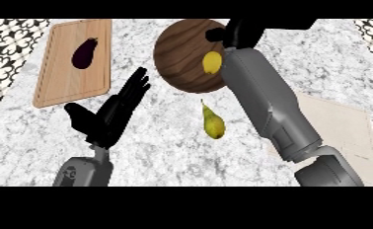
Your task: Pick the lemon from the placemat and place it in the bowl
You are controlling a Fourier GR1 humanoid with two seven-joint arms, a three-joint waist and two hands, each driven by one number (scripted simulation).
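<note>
The yellow lemon lies inside the round dark wooden bowl, against its right side, next to my right wrist. My right hand hovers over the bowl's far right rim, with the grey forearm running across from the lower right. Its thumb sticks out to the left and nothing is held in it; the lemon sits below it, apart from the fingers. The beige placemat at the right is partly hidden by that arm. At the lower left my left hand rests open, fingers up.
A yellow-green pear lies on the marble counter just in front of the bowl. A wooden cutting board at the back left carries a dark purple eggplant. Patterned tiles border the left edge.
</note>
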